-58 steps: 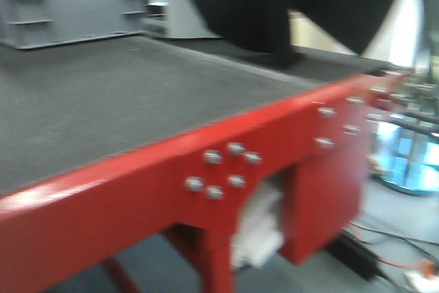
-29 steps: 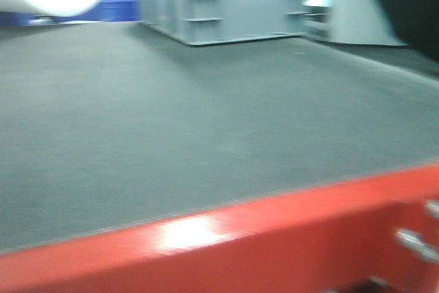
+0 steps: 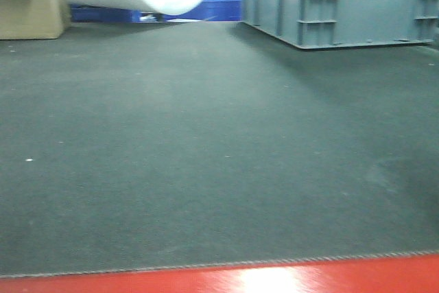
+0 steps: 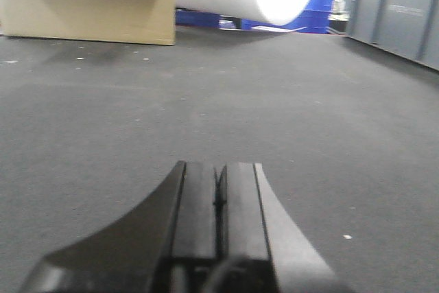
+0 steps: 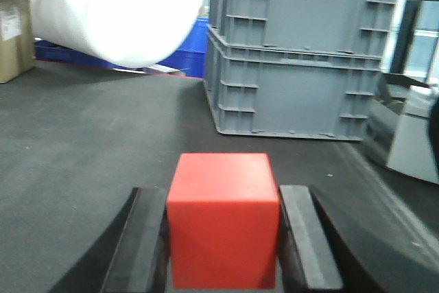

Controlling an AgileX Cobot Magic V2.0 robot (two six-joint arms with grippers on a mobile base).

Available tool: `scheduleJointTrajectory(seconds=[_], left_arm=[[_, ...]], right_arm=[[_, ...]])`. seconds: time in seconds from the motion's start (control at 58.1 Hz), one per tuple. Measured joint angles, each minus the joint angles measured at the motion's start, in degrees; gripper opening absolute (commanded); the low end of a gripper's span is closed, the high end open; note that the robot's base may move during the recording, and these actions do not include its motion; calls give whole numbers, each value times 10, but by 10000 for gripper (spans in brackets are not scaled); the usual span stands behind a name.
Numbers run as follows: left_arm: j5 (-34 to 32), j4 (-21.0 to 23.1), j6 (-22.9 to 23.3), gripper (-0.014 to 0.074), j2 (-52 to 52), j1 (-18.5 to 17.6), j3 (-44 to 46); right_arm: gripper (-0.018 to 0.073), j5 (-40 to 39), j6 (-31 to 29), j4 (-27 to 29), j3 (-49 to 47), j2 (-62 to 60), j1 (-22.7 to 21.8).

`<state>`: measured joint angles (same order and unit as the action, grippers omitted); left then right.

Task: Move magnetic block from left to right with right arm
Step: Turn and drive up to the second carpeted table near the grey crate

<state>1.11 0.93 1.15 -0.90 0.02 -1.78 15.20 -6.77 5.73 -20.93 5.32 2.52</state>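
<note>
My right tool (image 5: 223, 200) is clamped on the magnetic block (image 5: 223, 221). One finger is flush on each side face, and the red cube fills the gap and sits square. The block is lifted off the surface (image 3: 206, 135).

From the right wrist, the grey crate (image 5: 302, 53) is at 12 to 1 o'clock beyond the block, the white roll (image 5: 116, 18) is at 10 o'clock, and the blue bin (image 5: 184, 49) is behind the roll. My left tool (image 4: 218, 169) is pinched closed with nothing in it, low over bare mat, with a cardboard box (image 4: 82, 5) at 11 o'clock.

The front view shows mat, the red front edge (image 3: 274, 280) and the crate at 1 o'clock. It shows no block and no arms, so I can't fix the block's place over the surface from there.

Progress: the grasp looks done. With the crate dead ahead, I'd guess the right arm is already over the right half, but that's unconfirmed. Left to do: finish any carry, set the block down flat, spread the fingers and back off.
</note>
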Motion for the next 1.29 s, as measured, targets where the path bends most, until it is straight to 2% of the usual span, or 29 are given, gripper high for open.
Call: scheduleJointTrajectory(seconds=[1.291], left_arm=[[0, 0, 0, -117, 0, 0, 0]], right_arm=[[276, 0, 0, 0, 0, 0, 0]])
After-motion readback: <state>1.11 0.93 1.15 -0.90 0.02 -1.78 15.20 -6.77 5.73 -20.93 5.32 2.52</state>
